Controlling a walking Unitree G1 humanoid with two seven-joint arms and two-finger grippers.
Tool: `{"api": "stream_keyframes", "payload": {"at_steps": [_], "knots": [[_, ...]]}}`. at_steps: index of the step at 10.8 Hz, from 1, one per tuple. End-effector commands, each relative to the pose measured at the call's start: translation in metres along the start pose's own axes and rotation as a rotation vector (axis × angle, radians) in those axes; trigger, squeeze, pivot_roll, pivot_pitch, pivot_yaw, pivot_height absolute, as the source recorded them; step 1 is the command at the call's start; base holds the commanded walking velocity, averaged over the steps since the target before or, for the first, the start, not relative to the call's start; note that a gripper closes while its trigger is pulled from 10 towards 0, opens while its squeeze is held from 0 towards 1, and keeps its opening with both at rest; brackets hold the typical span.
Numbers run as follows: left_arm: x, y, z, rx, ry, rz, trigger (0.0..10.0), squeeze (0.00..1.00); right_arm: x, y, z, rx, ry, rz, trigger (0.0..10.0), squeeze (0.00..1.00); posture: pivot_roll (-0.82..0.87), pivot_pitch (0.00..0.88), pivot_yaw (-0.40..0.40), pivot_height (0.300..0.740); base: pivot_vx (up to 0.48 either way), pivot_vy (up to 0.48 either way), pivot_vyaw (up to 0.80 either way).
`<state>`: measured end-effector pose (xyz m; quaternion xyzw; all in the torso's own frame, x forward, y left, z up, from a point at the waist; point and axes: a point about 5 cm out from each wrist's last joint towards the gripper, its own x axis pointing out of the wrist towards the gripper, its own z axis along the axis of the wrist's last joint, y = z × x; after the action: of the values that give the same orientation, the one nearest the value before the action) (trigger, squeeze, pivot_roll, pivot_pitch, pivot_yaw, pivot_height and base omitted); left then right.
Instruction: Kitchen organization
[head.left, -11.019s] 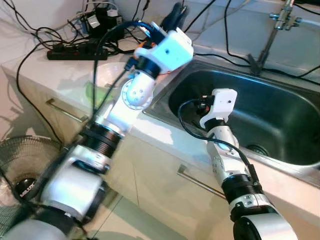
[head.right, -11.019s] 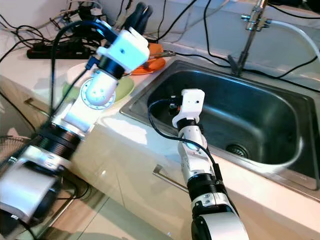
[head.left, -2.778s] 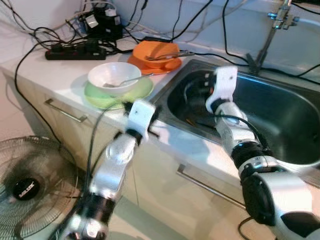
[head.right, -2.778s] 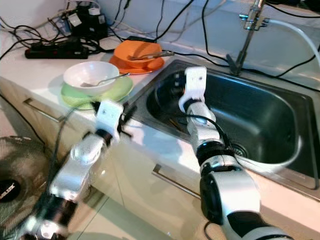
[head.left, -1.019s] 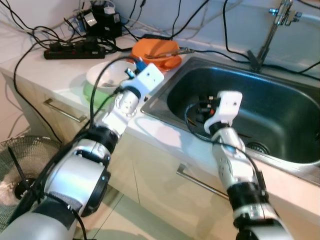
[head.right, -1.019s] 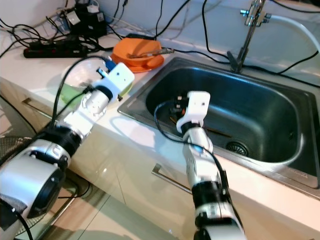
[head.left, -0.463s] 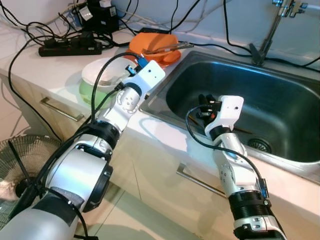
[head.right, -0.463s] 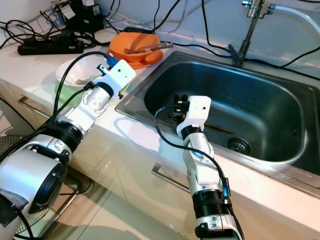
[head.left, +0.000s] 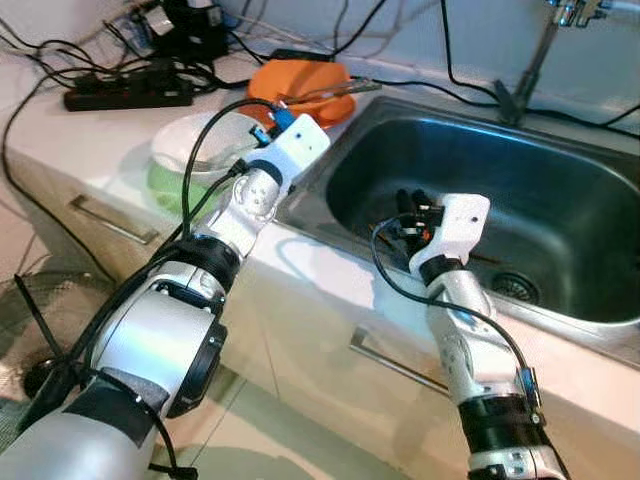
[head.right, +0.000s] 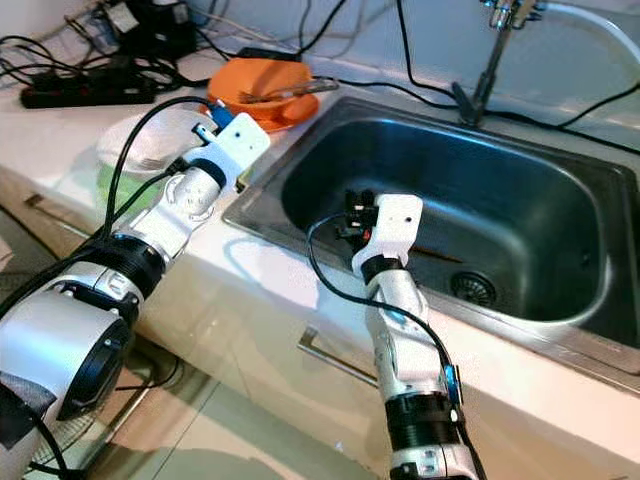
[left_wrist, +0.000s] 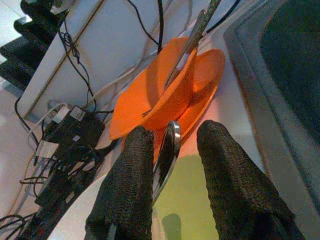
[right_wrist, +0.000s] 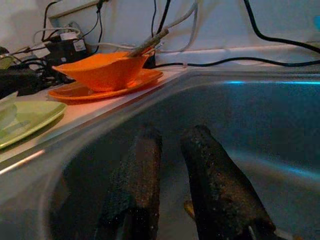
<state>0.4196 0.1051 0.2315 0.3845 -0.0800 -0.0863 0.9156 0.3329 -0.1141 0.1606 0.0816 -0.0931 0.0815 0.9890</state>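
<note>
Between the left gripper's (left_wrist: 170, 165) open fingers lies a shiny metal spoon handle (left_wrist: 167, 150), ready for grabbing; the right gripper's (right_wrist: 172, 170) empty fingers, slightly apart, wait inside the steel sink (head.left: 560, 190).

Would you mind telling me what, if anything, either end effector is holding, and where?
The left end effector has a spoon handle between its open fingers, not gripped. The right end effector holds nothing, inside the sink.
</note>
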Motion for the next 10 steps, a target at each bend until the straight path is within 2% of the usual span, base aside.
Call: {"api": "stream_keyframes", "payload": {"at_steps": [1, 2, 3, 8, 10], "knots": [[0.0010, 0.0082, -0.0005, -0.002, 0.015, 0.035, 10.0, 0.00, -0.0055, -0.0028, -0.0085, 0.007, 0.049, -0.020, 10.0, 0.00, 0.06, 0.141, 0.037, 0.740, 0.000, 0.000, 0.00], [0.0009, 0.0095, -0.0013, -0.005, 0.017, 0.043, 4.7, 0.00, -0.0066, -0.0032, -0.0087, 0.006, 0.054, -0.023, 10.0, 0.00, 0.06, 0.142, 0.036, 0.740, 0.000, 0.000, 0.00], [0.0008, 0.0106, -0.0017, -0.007, 0.018, 0.054, 0.0, 0.00, -0.0075, -0.0034, -0.0088, 0.005, 0.057, -0.024, 10.0, 0.00, 0.06, 0.144, 0.036, 0.740, 0.000, 0.000, 0.00], [0.0008, 0.0083, -0.0009, 0.006, 0.013, 0.051, 0.0, 0.00, -0.0081, -0.0034, -0.0096, 0.009, 0.065, -0.028, 10.0, 0.00, 0.07, 0.138, 0.036, 0.740, 0.000, 0.000, 0.00], [0.0017, 0.0130, 0.0038, 0.019, -0.013, 0.075, 0.0, 0.00, -0.0063, -0.0029, -0.0093, 0.010, 0.064, -0.027, 10.0, 0.00, 0.07, 0.128, 0.033, 0.740, 0.000, 0.000, 0.00]]}}
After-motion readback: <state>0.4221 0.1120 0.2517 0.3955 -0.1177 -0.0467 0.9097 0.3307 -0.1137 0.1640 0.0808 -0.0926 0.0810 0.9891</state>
